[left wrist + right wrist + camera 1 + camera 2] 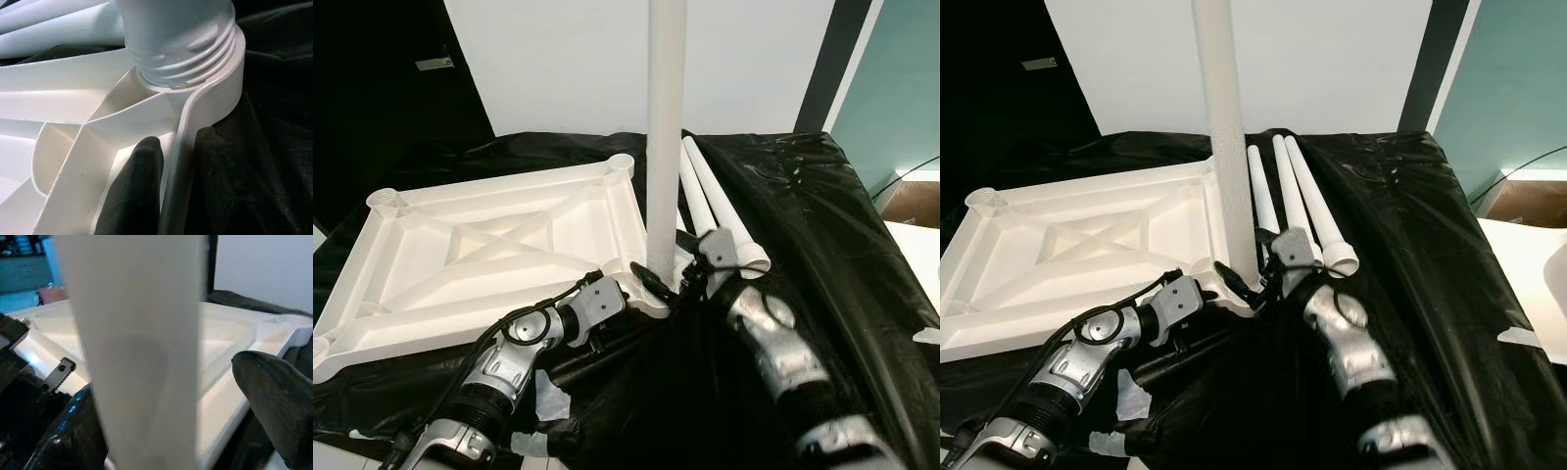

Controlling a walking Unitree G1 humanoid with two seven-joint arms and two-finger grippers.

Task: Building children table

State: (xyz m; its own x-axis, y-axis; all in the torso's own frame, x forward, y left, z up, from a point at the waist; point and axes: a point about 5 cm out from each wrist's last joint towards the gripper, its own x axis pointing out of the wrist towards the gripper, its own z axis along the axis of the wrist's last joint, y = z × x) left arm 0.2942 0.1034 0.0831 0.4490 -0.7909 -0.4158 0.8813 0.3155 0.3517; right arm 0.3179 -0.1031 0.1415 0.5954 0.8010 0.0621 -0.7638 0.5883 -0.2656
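Observation:
The white tabletop (489, 245) lies upside down on the black cloth. One white leg (664, 127) stands upright in its near right corner socket, and the threaded end (181, 44) sits in the socket. My left gripper (651, 284) is shut on the tabletop's rim (173, 161) just beside that socket, one finger (134, 191) inside and one outside. My right gripper (693, 274) reaches to the leg's base from the right. In the right wrist view the leg (137, 333) stands between the fingers, with a gap to the right finger (274, 401). Three spare legs (1302, 206) lie beside it.
The black cloth (803, 225) covers the work surface and drops off at the right edge. Bits of white tape (548, 397) stick to it near the front. A white wall (568, 59) rises behind, and a cardboard box (911, 201) stands at the far right.

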